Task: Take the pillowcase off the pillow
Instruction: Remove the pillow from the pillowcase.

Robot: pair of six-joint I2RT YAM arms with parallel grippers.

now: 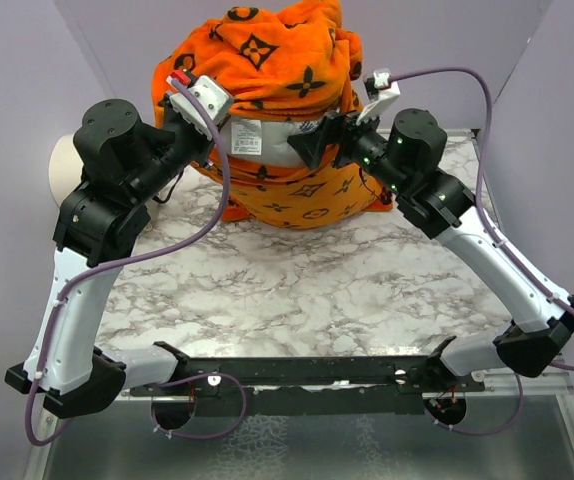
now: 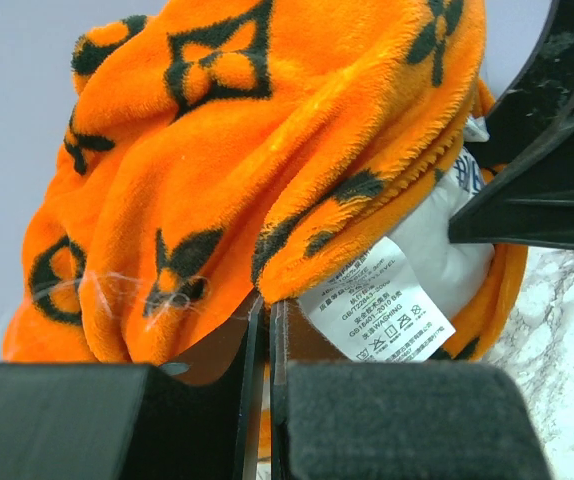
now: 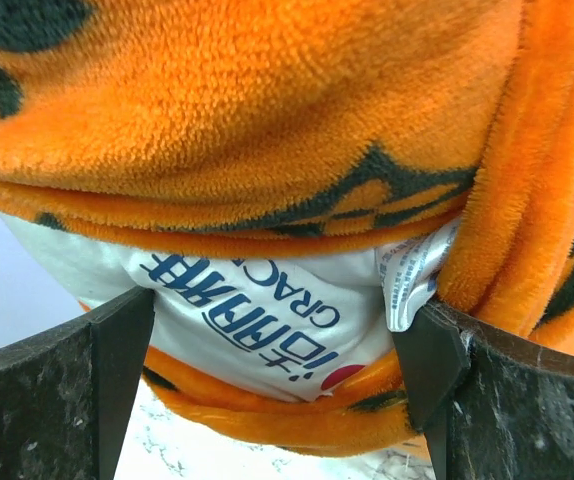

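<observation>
The job looks only partly done: the pillowcase (image 1: 267,60) is held up above the far side of the counter (image 1: 297,280) between the two arms, hanging in orange folds, and it wraps most of the pillow (image 1: 255,138). Only a patch of white shows at the open mouth, which faces the arm bases. The cover has bunched back from that mouth, yet the pillow's bulk is inside, so by my reckoning nearly all of the pulling apart is left. The left tool (image 2: 265,315) is closed to a thin slit right where the plush hem comes down to its tips. It seems to pinch that hem, though the contact itself is hard to make out. The right tool (image 3: 277,320) stands wide, one finger on each side of the exposed white end with its printed label (image 3: 247,320), close to it but gripping nothing. A white care tag (image 2: 377,300) hangs at the mouth beside the left tool. Behind the left arm a cream round object (image 1: 64,165) rests at the counter's edge, mostly hidden. The lilac walls (image 1: 27,80) close in behind and to both sides, leaving little room to draw the cover backward. The thick folds piled on top may drag on the pillow as it comes out.
</observation>
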